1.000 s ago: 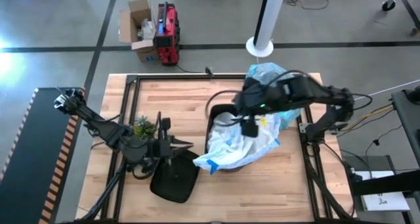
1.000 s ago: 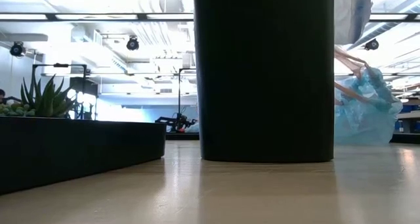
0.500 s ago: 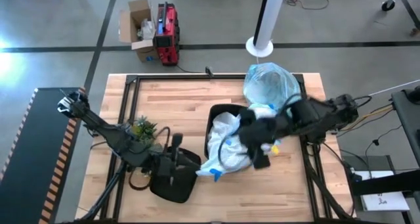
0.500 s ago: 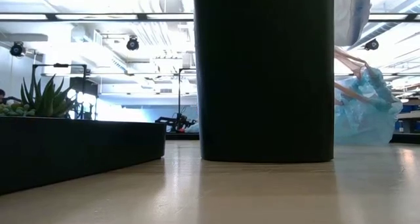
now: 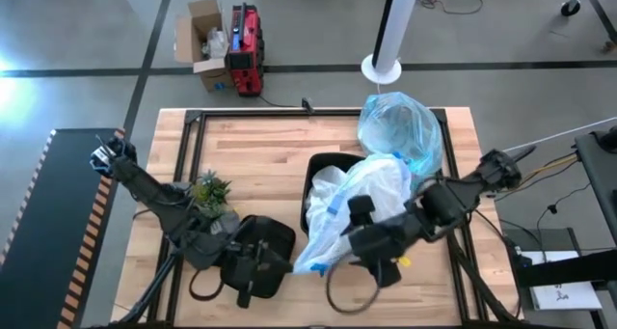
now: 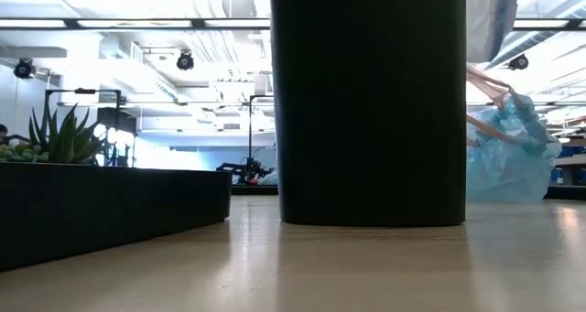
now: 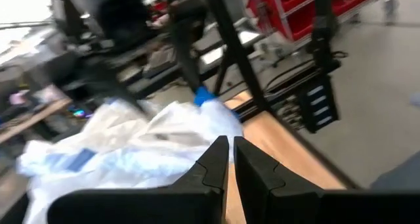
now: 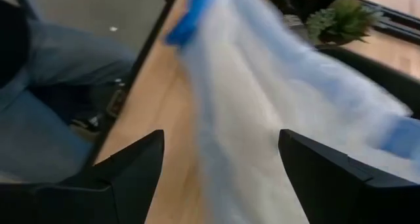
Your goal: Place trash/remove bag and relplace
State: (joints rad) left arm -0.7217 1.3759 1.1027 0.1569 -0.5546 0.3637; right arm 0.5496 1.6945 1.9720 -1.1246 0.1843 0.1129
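A black bin (image 5: 333, 163) stands mid-table; it fills the low view (image 6: 366, 102). A white translucent bag with blue ties (image 5: 352, 199) lies over its mouth and hangs down its near side. A full light-blue bag (image 5: 400, 126) sits on the table at the far right, also in the low view (image 6: 508, 156). My right gripper (image 5: 371, 252) is open by the bin's near side, its fingers on either side of the white bag (image 8: 262, 86). My left gripper (image 5: 262, 263) is shut and empty over a black lid (image 5: 275, 242), pointing at the white bag (image 7: 151, 132). No trash pieces show. My right gripper's open fingers (image 8: 141, 161) stand on either side of the white bag's hanging part (image 8: 223, 119); I cannot tell whether they touch it.
A small green plant (image 5: 208, 188) stands left of the bin, by the black lid. A black metal frame (image 5: 193, 117) runs round the table's edges. Bare wood (image 5: 251, 146) lies at the far left.
My right gripper has gone from over the bin toward the table's near edge and down beside the bin. The white bag has been drawn over the bin toward the near edge. My left gripper has gone toward the near edge over the black lid.
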